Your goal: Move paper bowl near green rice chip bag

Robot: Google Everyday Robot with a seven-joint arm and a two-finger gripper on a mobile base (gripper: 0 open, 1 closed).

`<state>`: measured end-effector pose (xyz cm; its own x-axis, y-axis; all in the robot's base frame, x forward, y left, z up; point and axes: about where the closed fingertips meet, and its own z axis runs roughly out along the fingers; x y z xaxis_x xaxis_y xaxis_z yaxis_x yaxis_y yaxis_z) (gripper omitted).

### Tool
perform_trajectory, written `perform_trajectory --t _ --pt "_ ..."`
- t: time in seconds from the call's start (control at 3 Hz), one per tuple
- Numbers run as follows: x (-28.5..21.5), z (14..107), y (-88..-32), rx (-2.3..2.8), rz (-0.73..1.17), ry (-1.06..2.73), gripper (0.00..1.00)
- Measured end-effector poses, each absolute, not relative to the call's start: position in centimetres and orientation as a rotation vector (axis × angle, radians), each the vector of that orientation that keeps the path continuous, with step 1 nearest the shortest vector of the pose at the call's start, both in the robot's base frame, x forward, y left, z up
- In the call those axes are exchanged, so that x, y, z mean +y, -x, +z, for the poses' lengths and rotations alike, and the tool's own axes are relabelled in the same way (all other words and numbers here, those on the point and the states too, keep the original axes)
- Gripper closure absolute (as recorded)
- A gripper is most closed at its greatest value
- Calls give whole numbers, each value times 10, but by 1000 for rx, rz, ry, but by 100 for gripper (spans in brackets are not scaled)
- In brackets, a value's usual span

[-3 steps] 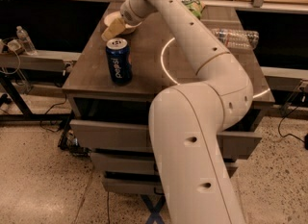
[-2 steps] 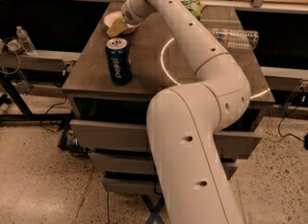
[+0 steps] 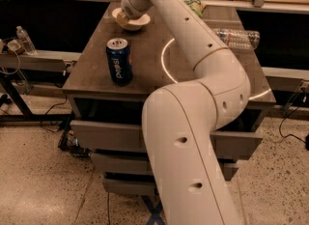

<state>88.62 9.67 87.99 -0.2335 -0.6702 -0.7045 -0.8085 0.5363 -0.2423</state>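
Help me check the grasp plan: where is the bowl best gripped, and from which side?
Probably the rim, pinched from above. The bowl sits upright on the table, shallow and open-topped, so its wide rim is the one thin edge on offer; the body looks too broad to span. The gripper is at the bowl's left edge, well apart from the can.

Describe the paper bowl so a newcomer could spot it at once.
Start at the dark table and go to its far left corner. There, past the blue soda can, sits the paper bowl, with the gripper at its left rim. It is the only round, cream-white thing there.
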Motion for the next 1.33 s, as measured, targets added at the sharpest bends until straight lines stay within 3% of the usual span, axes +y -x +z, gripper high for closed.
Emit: perform_trajectory --t 0.33,0.67,1.33 --pt "91 890 -887 1952 129 1242 100" --pt "79 924 -888 1875 -103 1341 100" --pt "69 915 -900 1855 -276 1385 100"
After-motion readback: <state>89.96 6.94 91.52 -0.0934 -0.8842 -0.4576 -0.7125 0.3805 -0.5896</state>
